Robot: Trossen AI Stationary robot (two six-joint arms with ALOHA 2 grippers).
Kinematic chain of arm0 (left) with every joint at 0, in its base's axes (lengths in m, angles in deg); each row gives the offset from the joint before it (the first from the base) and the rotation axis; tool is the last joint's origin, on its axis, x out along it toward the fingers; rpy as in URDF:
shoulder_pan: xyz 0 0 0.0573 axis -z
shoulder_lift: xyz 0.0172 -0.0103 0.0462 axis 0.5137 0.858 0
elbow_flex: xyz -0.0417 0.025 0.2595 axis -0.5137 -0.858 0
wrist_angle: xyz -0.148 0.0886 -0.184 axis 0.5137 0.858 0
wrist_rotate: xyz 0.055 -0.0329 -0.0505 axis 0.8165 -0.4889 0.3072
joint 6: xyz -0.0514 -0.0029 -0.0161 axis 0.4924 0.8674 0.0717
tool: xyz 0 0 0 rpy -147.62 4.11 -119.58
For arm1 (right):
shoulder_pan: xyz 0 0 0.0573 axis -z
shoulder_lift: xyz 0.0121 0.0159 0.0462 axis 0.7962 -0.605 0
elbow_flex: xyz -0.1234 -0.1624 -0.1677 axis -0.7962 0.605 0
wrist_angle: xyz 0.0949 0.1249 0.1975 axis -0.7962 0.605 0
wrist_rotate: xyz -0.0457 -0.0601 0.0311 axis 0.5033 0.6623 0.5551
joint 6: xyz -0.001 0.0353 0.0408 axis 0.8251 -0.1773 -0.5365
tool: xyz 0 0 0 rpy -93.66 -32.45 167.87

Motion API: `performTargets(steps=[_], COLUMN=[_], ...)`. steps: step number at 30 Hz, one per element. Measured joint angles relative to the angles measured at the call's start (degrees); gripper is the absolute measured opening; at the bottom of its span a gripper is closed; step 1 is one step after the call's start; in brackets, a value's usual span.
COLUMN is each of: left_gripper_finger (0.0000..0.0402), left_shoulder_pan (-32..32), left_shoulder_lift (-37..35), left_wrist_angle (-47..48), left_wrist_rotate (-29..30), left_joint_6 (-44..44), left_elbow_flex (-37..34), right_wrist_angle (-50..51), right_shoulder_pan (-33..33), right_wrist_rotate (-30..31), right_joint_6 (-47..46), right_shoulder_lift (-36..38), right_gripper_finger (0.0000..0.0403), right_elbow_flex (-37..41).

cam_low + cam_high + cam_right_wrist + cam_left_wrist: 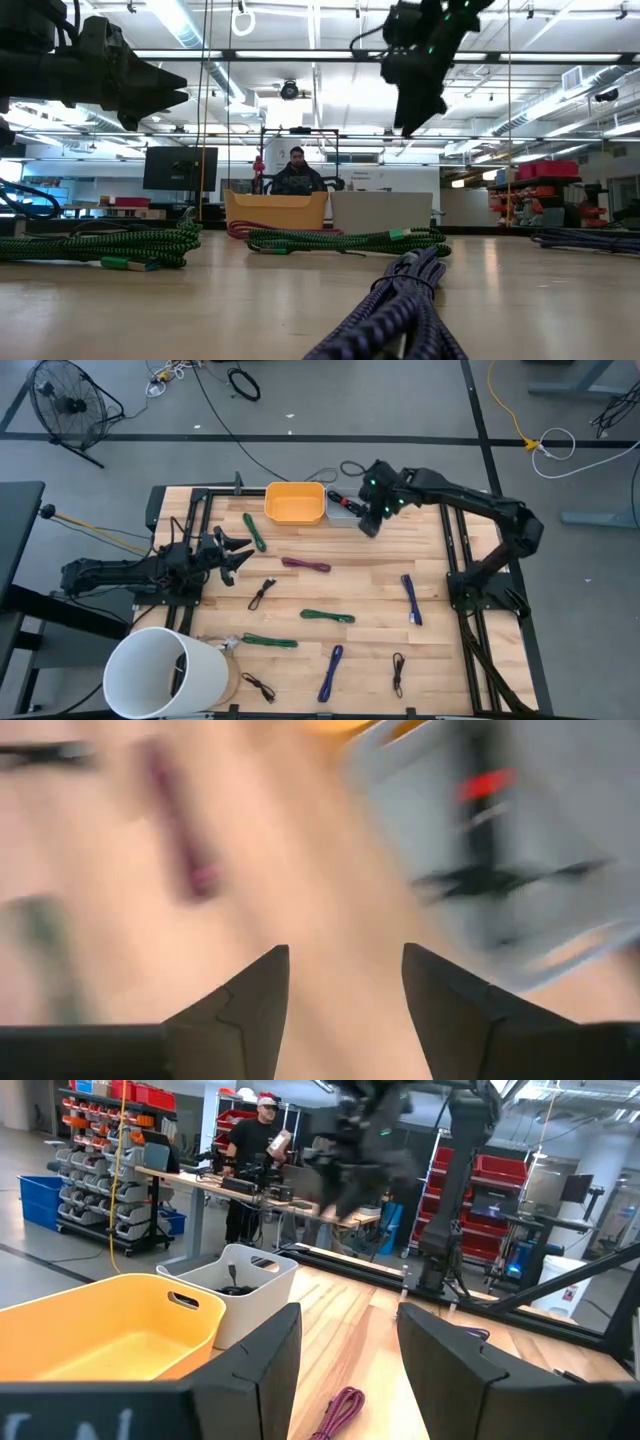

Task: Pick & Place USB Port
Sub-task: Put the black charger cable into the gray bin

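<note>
High view: right gripper (369, 526) is seen beside the grey bin (345, 508), jaws parted, nothing held.
Cables: several are spread over the surface (440, 650); one black cable lies in the bin.
Left gripper (243, 555): parked, jaws wide, empty.
Advice: the next cable (306, 565) should be approached squarely, gripped mid-bundle.

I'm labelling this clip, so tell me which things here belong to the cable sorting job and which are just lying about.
Job: right gripper, open; grey bin; yellow bin; purple cable; blue cable; green cable.
Lying about: white bucket; floor fan; left gripper, waiting.
</note>
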Motion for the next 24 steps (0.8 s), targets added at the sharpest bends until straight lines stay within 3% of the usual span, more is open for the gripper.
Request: performTargets(steps=[3, 6, 13, 24], left_gripper_finger=[0.0174, 0.0174, 0.0174, 0.0174], left_shoulder_pan=[0.0, 0.0, 0.0, 0.0], left_shoulder_lift=[0.0, 0.0, 0.0, 0.0], left_wrist_angle=[0.0, 0.0, 0.0, 0.0], left_wrist_rotate=[0.0, 0.0, 0.0, 0.0], left_joint_6=[0.2, 0.5, 0.6, 1.0], left_elbow_flex=[0.0, 0.0, 0.0, 0.0], right_wrist_angle=[2.2, 2.9, 4.0, 6.0], right_shoulder_pan=[-3.9, -9.3, -25.3, -48.8], right_wrist_rotate=[-8.5, -12.5, -11.0, -2.3], right_joint_6=[-4.8, -9.0, -19.1, -46.3], right_shoulder_lift=[2.2, 3.4, 3.6, 3.5], right_gripper_finger=[0.0196, 0.0196, 0.0196, 0.0196], right_elbow_flex=[0.0, 0.0, 0.7, 7.6])
